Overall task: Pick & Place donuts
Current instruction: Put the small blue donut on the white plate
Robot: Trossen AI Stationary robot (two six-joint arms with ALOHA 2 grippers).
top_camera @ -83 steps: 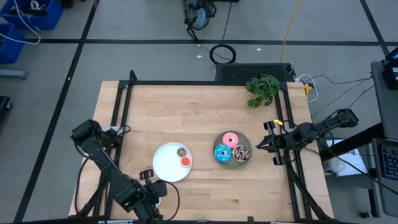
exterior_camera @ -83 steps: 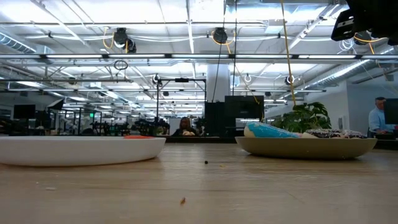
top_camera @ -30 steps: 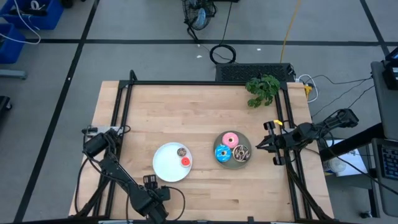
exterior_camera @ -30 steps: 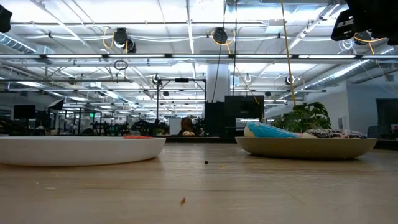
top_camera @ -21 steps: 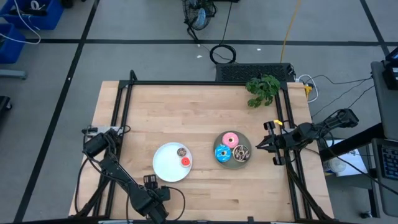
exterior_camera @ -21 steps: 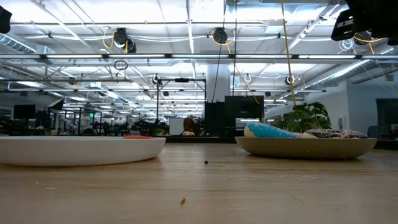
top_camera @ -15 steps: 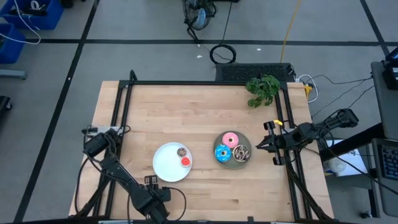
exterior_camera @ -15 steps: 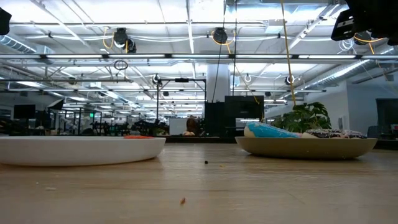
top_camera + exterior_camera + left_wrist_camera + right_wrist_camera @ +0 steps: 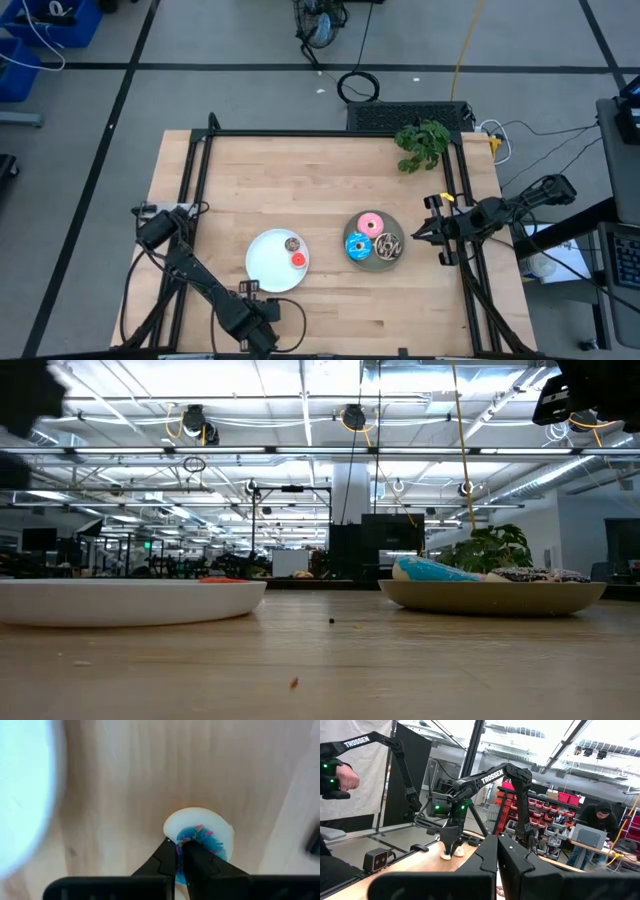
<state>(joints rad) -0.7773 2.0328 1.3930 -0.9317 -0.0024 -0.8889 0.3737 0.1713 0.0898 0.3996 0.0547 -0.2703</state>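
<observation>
My left gripper (image 9: 256, 322) is near the table's near edge, just near of the white plate (image 9: 262, 268), and is shut on a mini blue donut (image 9: 207, 832) with sprinkles and a cream underside. The white plate holds the brown mini donut (image 9: 292, 243) and the red mini donut (image 9: 298, 260). The grey plate (image 9: 377, 262) carries the pink donut (image 9: 370, 223), the blue donut (image 9: 357, 245) and the chocolate donut (image 9: 388, 245). My right gripper (image 9: 420, 235) waits shut by the table's right edge. The white-pink mini donut shows on the table beside my left gripper. My left gripper pinches the mini blue donut by the part of its ring (image 9: 186, 839) nearest the fingers. The fingers come from above, pointing down. The donut lies flat under the fingertips. Whether it is clear of the table, I cannot tell.
A green toy plant (image 9: 422, 142) sits at the far right corner of the table. A black frame (image 9: 300, 133) runs along the table's far, left and right sides. Bare wood lies across the far half. People show in the room beyond.
My left gripper has come down toward the table, closing further on the mini blue donut. Its arm now shows larger at the upper left of the low view.
</observation>
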